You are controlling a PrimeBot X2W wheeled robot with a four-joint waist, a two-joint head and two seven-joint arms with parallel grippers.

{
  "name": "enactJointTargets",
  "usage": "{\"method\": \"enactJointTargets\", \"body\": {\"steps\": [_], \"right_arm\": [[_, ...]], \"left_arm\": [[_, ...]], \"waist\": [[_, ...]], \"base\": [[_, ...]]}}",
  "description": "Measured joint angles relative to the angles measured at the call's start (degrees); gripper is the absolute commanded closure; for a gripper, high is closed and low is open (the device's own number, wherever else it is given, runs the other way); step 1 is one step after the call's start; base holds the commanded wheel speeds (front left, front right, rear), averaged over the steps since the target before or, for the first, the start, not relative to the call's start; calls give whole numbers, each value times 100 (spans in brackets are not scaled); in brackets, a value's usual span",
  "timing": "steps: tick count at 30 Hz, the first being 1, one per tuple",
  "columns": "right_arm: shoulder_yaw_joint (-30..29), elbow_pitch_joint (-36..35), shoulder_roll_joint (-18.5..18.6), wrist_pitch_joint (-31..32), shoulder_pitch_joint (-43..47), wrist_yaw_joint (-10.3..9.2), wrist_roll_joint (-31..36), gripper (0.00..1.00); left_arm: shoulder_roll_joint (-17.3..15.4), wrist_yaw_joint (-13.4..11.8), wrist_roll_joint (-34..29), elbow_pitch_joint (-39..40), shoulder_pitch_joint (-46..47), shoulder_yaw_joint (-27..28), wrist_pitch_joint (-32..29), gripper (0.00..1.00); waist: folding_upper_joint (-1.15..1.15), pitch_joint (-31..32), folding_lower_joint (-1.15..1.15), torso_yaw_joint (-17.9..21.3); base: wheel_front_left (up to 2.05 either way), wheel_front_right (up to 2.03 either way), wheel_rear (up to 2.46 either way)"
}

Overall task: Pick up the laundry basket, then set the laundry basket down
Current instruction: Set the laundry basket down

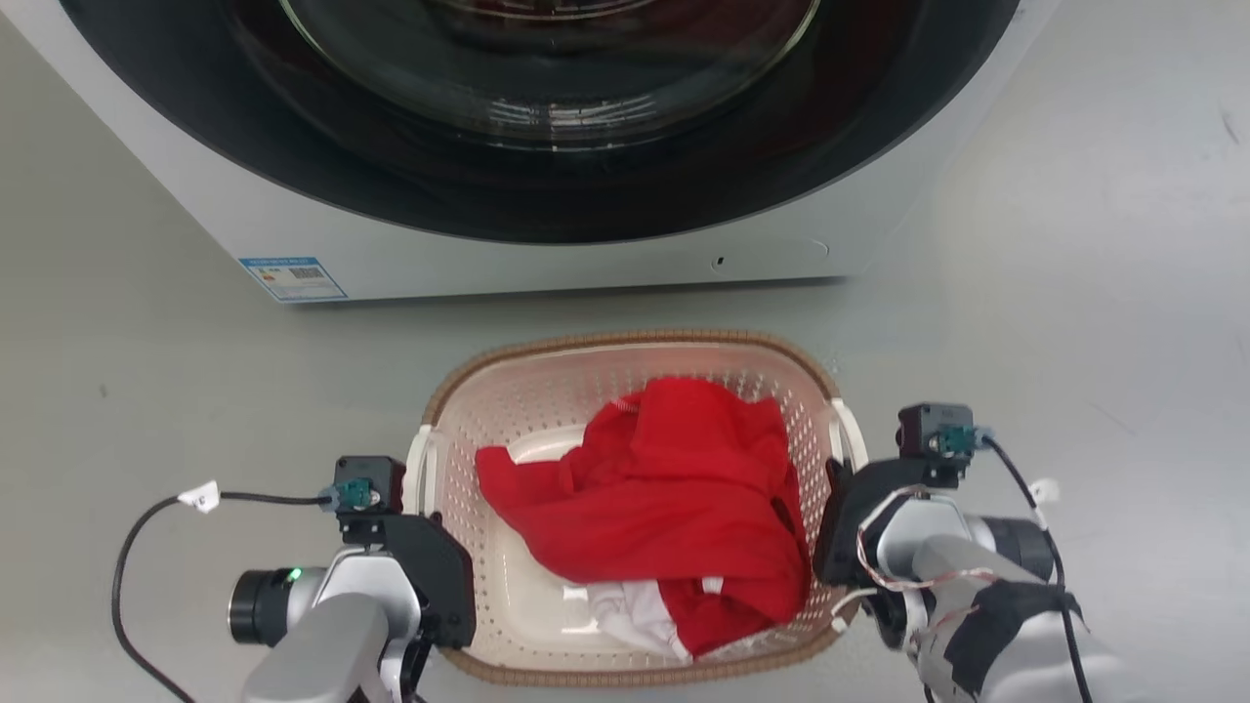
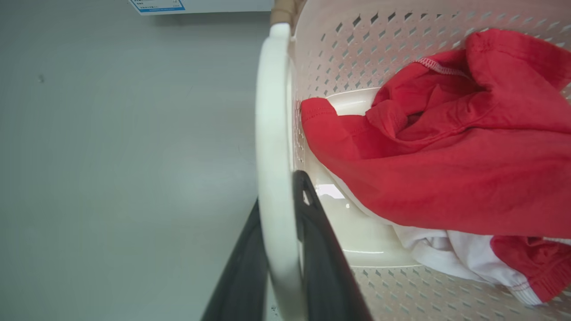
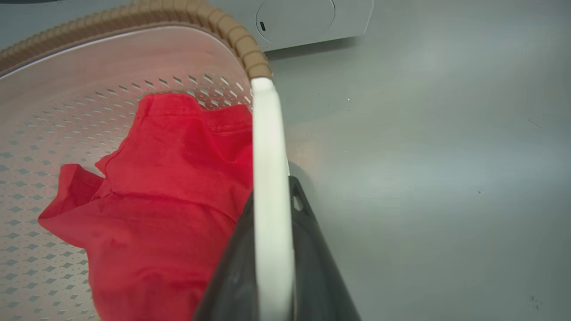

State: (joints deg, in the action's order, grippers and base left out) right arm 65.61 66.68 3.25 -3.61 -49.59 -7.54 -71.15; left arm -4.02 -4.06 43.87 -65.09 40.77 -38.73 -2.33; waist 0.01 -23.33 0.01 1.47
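The small cream plastic laundry basket point(image 1: 625, 344), with perforated walls and a brown woven-look rim, is over the pale grey floor point(image 1: 146, 410) just in front of me, between my two arms. Whether its base is back on the floor I cannot tell. A crumpled red cloth garment point(image 1: 664, 488) fills most of it, lying over a scrap of white fabric point(image 1: 630, 610) on my side.

I judge the load light and soft, likely to slump if I tilt. The shell looks stiff but thin, with smooth handles that could slide in a pinch. The sensible holds are the two side handles, and I am on both.

My left gripper point(image 2: 279, 196) straddles the white left handle point(image 2: 272, 111), one dark finger outside the wall and one inside, pressed tight against the plastic. My right gripper point(image 3: 272, 191) does the same on the white right handle point(image 3: 267, 133), its fingers parted only by the handle's thickness. Both arms should lower together and level.

Beyond the far rim stands the white front-loading washer point(image 1: 547, 264) with its dark round door, near the basket but not touching it.
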Motion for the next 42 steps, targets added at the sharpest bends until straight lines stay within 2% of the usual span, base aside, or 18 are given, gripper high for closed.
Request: {"method": "enactJointTargets", "body": {"steps": [27,42], "right_arm": [[-25,-101,87,-416,-1689,-3,267,100],[-21,18,83,-658,-2058,-2,324,100]], "left_arm": [[-151,-107,-67,87,1729,171,398,100],[-156,-111,-178,19,2148,175,680,100]], "waist": [[1,-2144,0,-4],[0,-2850,0,-80]], "base": [[0,0,0],[0,0,0]]}}
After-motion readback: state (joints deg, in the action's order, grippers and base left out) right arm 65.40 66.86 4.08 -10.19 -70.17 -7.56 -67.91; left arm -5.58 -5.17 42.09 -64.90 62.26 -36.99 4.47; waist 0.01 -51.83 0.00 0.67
